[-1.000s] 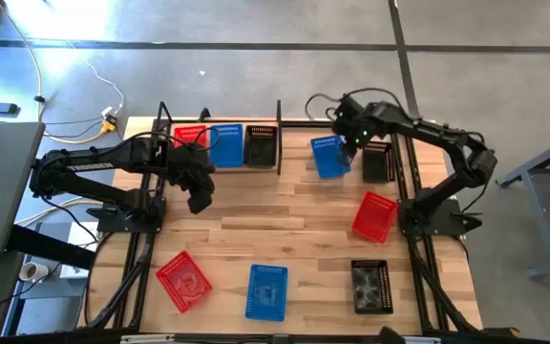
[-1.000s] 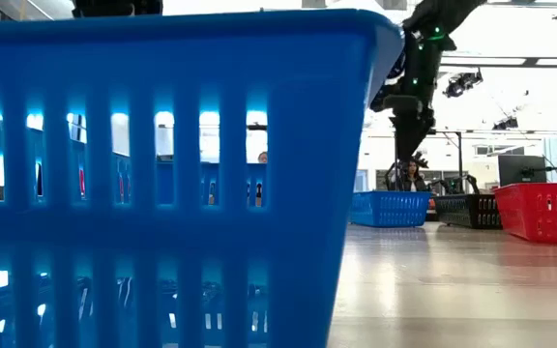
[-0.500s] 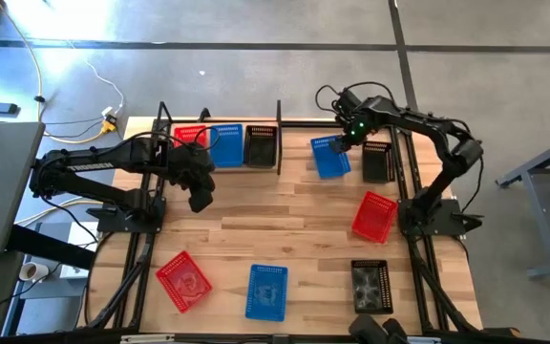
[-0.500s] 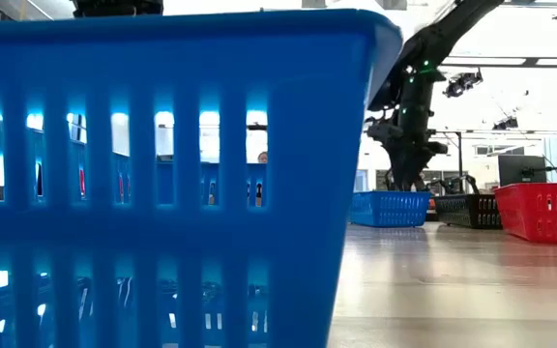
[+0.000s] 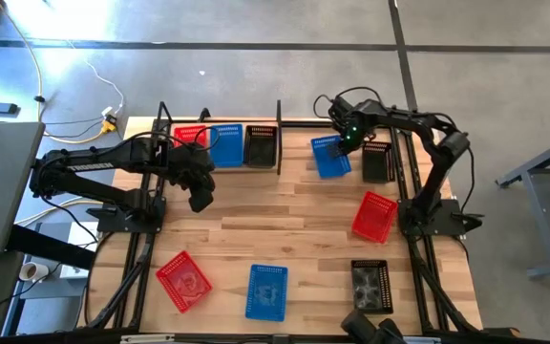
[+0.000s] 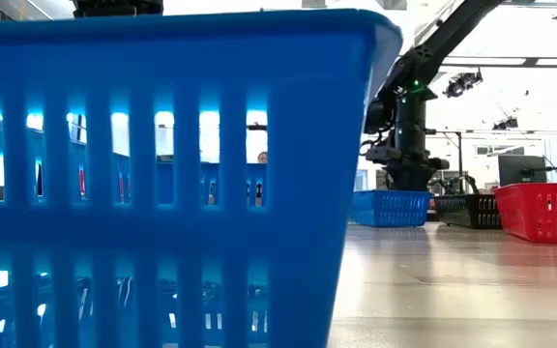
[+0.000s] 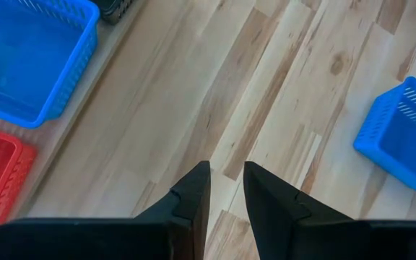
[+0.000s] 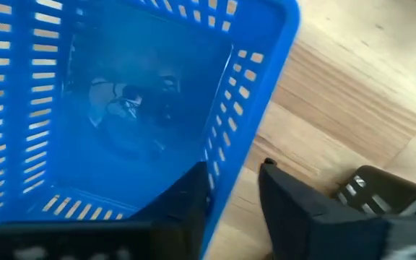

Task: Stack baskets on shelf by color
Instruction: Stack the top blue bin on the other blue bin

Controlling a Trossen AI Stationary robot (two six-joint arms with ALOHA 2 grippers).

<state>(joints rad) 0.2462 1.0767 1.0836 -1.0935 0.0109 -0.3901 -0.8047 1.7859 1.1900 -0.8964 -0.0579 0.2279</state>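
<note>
High view: a blue basket (image 5: 330,156) sits on the light wooden counter (image 5: 294,229) right of the shelf (image 5: 222,168), which holds red, blue and black baskets. Grey floor surrounds the counter. The right gripper (image 8: 233,189) straddles the blue basket's wall, fingers (image 8: 295,202) narrowly apart, one inside and one outside. The left gripper (image 7: 226,180) hovers over bare wood, fingers slightly parted and empty.

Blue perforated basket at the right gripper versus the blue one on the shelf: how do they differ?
The blue perforated plastic basket at the right gripper sits askew on the wooden tabletop, one wall between the right gripper fingers. The blue perforated basket on the shelf sits square between red and black baskets, untouched. Both share colour and shape.
</note>
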